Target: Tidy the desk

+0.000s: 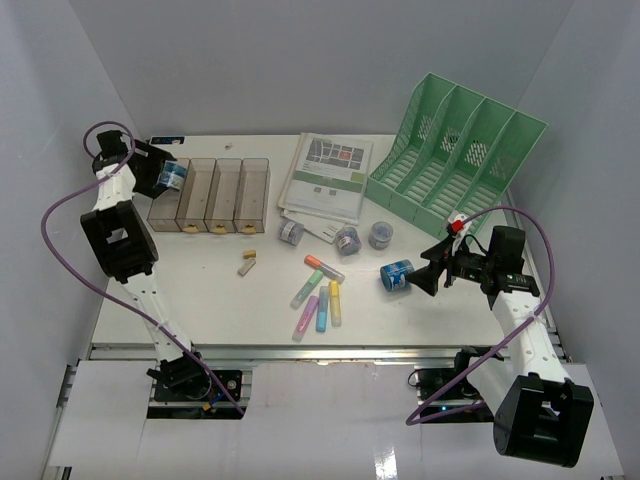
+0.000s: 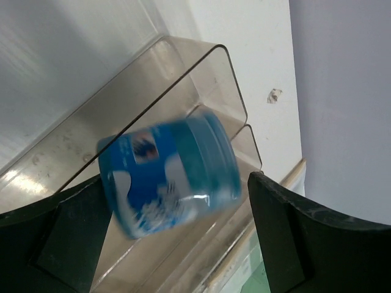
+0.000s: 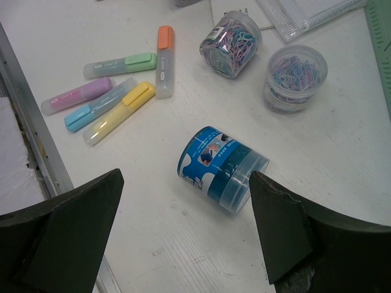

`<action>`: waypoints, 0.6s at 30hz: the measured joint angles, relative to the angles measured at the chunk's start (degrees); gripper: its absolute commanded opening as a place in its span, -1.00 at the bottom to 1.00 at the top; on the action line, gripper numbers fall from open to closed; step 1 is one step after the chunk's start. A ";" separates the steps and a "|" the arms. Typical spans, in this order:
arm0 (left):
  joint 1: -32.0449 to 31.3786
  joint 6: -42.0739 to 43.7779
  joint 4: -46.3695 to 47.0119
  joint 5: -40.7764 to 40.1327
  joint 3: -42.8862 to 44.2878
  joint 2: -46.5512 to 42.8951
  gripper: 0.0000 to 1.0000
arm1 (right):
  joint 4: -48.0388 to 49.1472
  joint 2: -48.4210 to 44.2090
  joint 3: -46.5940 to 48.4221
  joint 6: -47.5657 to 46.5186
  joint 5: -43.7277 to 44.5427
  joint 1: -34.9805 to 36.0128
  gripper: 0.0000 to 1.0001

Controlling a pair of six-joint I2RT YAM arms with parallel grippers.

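Right gripper (image 1: 426, 273), jaws spread, faces blue cylindrical plastic tub (image 3: 221, 168) lying on white rectangular desk (image 3: 342, 159) just ahead, long axis slanting across the jaws (left gripper (image 2: 177, 183): no hold on second blue tub (image 2: 165, 168)).

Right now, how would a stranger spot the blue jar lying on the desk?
Find the green plastic file rack at the white desk's far right. Nearer, facing the right claw, lies the blue plastic jar. Unlike the clear clip tubs nearby, it is blue and labelled.
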 measured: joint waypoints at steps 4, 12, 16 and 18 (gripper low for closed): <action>0.11 1.07 -1.75 0.97 4.61 0.10 0.96 | -0.02 0.02 0.00 -0.35 0.00 0.00 0.80; 0.11 2.11 -2.14 3.06 8.68 0.05 0.96 | -0.18 0.37 0.00 -1.51 0.01 0.00 0.80; -0.24 2.71 -2.46 5.59 4.62 -2.25 0.94 | -0.27 0.53 0.00 -2.01 0.07 0.02 0.80; -0.71 3.19 -1.90 7.46 0.22 -5.01 0.94 | -0.24 0.74 0.00 -2.06 0.62 0.04 0.81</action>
